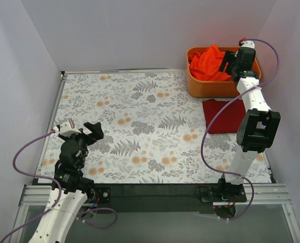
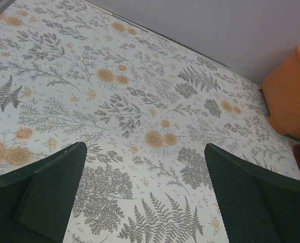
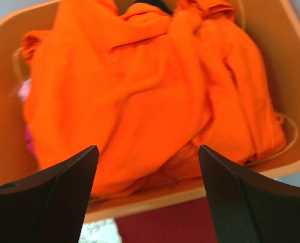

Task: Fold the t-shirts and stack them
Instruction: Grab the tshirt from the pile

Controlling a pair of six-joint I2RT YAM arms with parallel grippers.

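Note:
A crumpled bright orange t-shirt (image 1: 209, 63) fills the orange plastic tub (image 1: 205, 88) at the back right. In the right wrist view the orange t-shirt (image 3: 134, 86) lies just beyond my fingers, and a bit of pink shirt (image 3: 24, 91) shows at its left. A folded dark red t-shirt (image 1: 224, 115) lies flat on the cloth in front of the tub and shows in the right wrist view (image 3: 165, 225). My right gripper (image 1: 229, 63) (image 3: 147, 152) is open and empty over the tub's near rim. My left gripper (image 1: 94, 131) (image 2: 144, 148) is open and empty above the cloth at the front left. No black shirt is clearly in view.
The floral leaf-print tablecloth (image 1: 139, 126) covers the table. Grey walls close in the left, back and right. The tub (image 2: 291, 96) stands in the back right corner. A dark rail runs along the near edge by the arm bases.

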